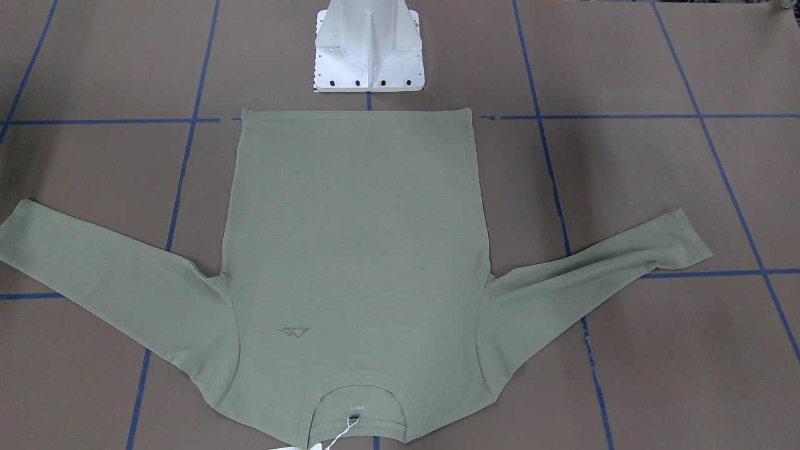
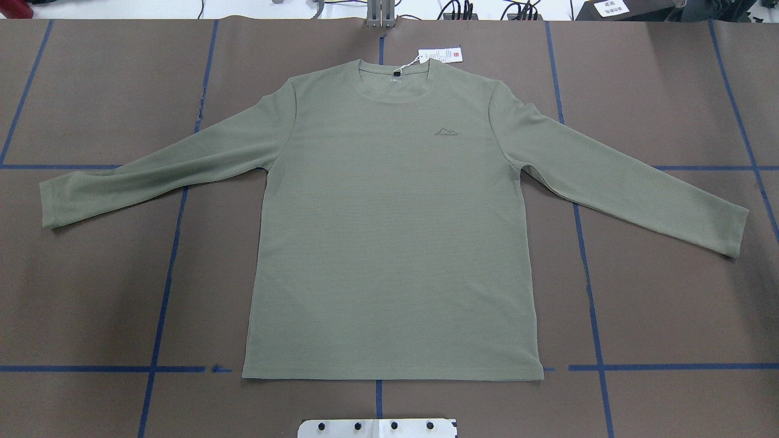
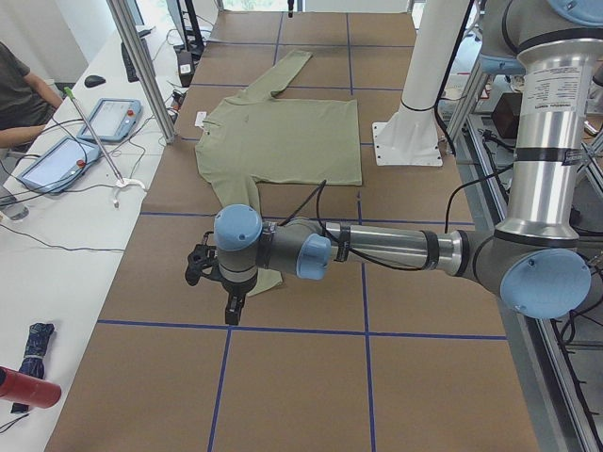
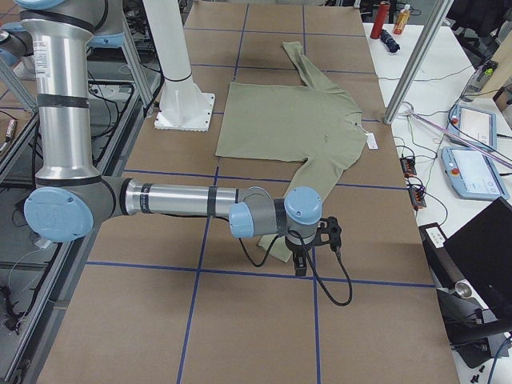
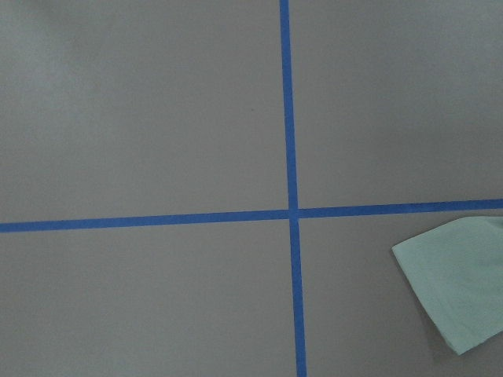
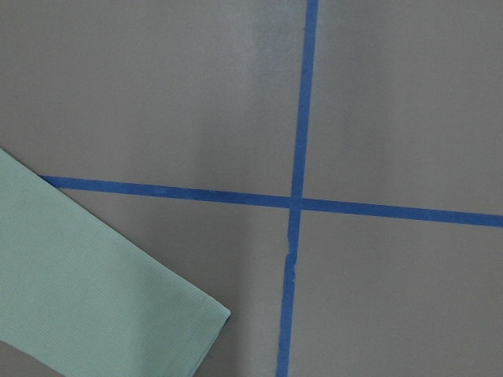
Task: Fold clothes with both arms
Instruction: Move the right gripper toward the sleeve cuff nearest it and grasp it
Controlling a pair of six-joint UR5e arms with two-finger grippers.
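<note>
The clothes are one sage-green long-sleeved shirt point(image 2: 389, 243) lying flat and face up on the brown table, both sleeves spread out, collar at the far edge. A white hang tag point(image 2: 439, 55) lies by the collar. My left gripper point(image 3: 232, 311) hangs above the left sleeve's cuff point(image 5: 460, 290); I cannot tell whether it is open or shut. My right gripper point(image 4: 299, 264) hangs above the right sleeve's cuff point(image 6: 94, 275); its state cannot be told either. Neither arm shows in the overhead or front-facing views.
Blue tape lines point(image 2: 584, 255) grid the table. The white pedestal base point(image 1: 369, 56) stands just behind the shirt's hem. A side bench with tablets point(image 3: 108, 118), cables and a seated person point(image 3: 19, 94) runs along the far edge, with metal posts point(image 3: 141, 66) at it.
</note>
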